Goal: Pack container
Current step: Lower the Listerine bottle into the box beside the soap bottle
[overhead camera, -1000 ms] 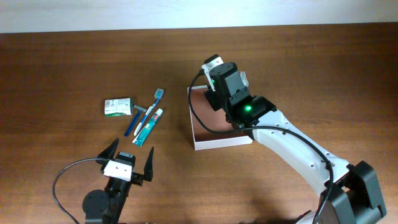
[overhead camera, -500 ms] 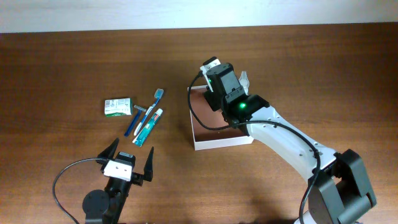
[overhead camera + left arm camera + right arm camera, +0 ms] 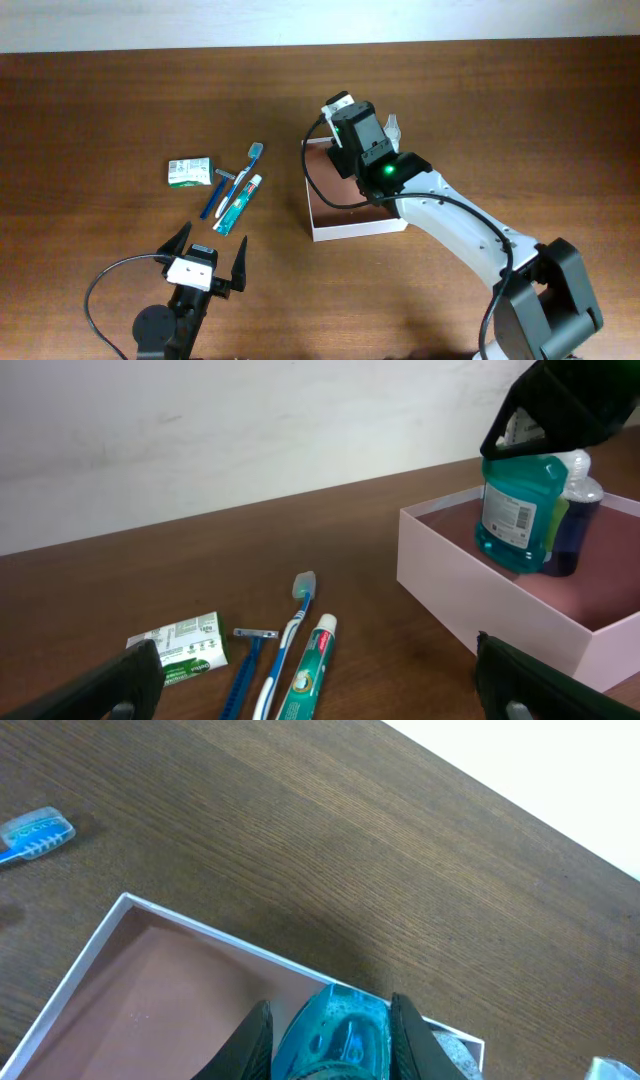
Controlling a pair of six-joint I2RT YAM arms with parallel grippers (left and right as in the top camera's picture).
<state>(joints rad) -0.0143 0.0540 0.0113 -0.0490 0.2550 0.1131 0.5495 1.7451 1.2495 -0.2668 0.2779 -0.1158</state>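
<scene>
The container (image 3: 356, 228), a shallow white-walled box with a reddish-brown inside, lies right of the table's centre and also shows in the left wrist view (image 3: 470, 610). My right gripper (image 3: 333, 1020) is shut on a blue-green mouthwash bottle (image 3: 515, 510), held upright low inside the container's far corner. From overhead the right gripper (image 3: 355, 130) hides the bottle. A darker, white-capped bottle (image 3: 575, 520) stands just behind it in the container. My left gripper (image 3: 210, 245) stands open and empty near the front edge, with the toiletries ahead of it.
Left of the container lie a green-and-white soap packet (image 3: 189, 171), a blue razor (image 3: 222, 185), a blue toothbrush (image 3: 243, 170) and a toothpaste tube (image 3: 238, 205). The right arm's cable loops over the container's left wall.
The right arm has shifted slightly down with the bottle and is still moving slowly. The left arm has not moved.
</scene>
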